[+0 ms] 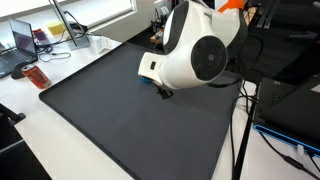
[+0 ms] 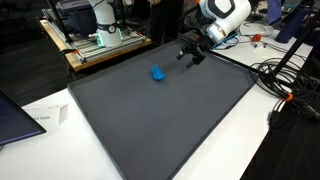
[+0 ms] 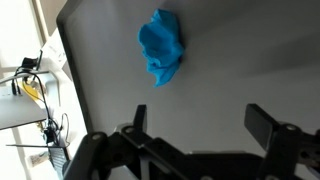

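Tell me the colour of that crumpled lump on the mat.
The lump is bright blue, clearest in wrist view.

Lab or office workspace. White surface (image 1: pixel 70 150) under dark mat (image 1: pixel 130 110); open laptop (image 1: pixel 22 42) and papers at edge; loose cables (image 2: pixel 285 80); machine (image 2: pixel 100 25) on wooden surface (image 2: pixel 75 56) behind; daylight from window.

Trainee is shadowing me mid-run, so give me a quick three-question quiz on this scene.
1. True or false: the gripper is shut on the crumpled blue cloth.
2. The cloth lies on: A) the dark mat; B) a laptop; C) the floor.
3. Short answer: in the wrist view, does the cloth touch the gripper?

Key:
1. False. The jaws stand open and empty.
2. A.
3. No. It lies apart, ahead of them.
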`<action>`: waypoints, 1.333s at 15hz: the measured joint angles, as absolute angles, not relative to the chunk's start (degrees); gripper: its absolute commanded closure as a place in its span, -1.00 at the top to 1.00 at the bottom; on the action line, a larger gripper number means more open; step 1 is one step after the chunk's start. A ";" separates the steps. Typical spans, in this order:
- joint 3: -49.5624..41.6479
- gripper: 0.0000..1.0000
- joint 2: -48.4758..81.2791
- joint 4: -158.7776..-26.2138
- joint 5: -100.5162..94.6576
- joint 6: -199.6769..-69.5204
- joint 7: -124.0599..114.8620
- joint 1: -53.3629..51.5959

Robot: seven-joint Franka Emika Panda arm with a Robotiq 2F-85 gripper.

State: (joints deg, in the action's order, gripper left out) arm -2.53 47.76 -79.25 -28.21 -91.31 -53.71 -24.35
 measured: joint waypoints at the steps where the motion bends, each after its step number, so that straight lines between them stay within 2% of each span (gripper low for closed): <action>1: -2.53 1.00 47.16 -79.24 -28.21 -91.34 -51.53 -23.66; 20: -2.05 1.00 42.14 -79.42 -17.76 -92.61 -15.26 -8.79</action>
